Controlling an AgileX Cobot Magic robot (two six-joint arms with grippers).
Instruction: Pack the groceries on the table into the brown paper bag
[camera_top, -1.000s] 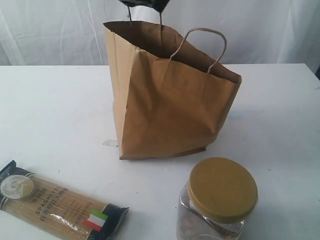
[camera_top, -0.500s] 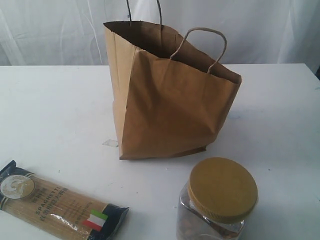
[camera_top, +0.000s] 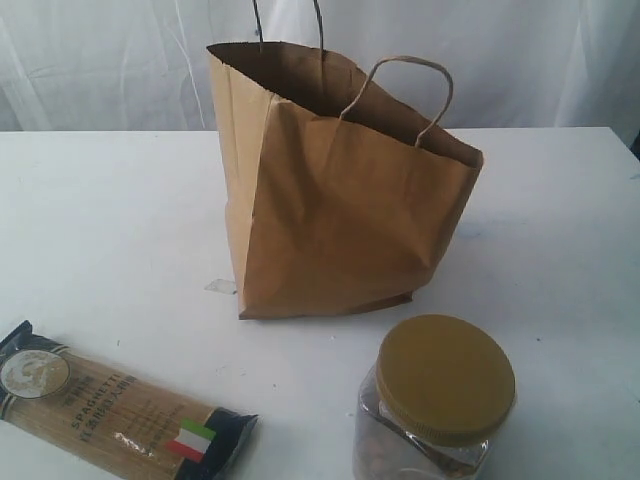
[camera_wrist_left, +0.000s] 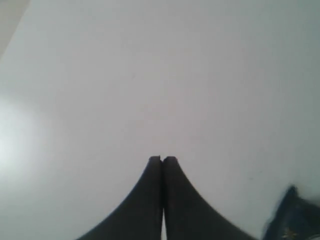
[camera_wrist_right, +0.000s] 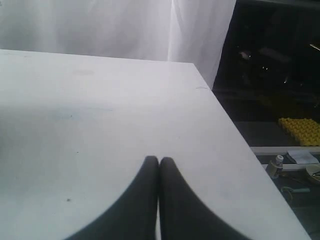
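Exterior view: a brown paper bag (camera_top: 340, 220) stands open at mid-tabletop (camera_top: 100, 220), its near wall creased and its body leaning, one twisted cord handle (camera_top: 400, 90) arched over the mouth. A spaghetti pack (camera_top: 110, 405) and a clear jar (camera_top: 435, 400) with a mustard lid wait unpacked, well apart from the bag; no other grocery shows on the tabletop. Neither arm appears in this view.

Left wrist view shows the left gripper (camera_wrist_left: 162, 159) with jaws pressed together, holding nothing, over bare white surface. A dark-blue corner of packaging (camera_wrist_left: 292, 215), probably the spaghetti pack's end, sits near it, off to one side of the tips.

Right wrist view shows the right gripper (camera_wrist_right: 159, 160) likewise closed tight and empty, the tabletop's edge (camera_wrist_right: 235, 135) near on one side and dark clutter below it. The bag lies outside both wrist views, so its place from either gripper cannot be told.

Risks, as judged: the light, leaning bag could tip or slide if an item strikes its wall or rim. The long pasta pack could catch on the rim or handle. The smooth, broad jar could slip from a grip or prove too wide for the jaws. A wide swing could carry the right gripper past the edge. Open room is plentiful: bare tabletop lies ahead of both grippers and around the bag.
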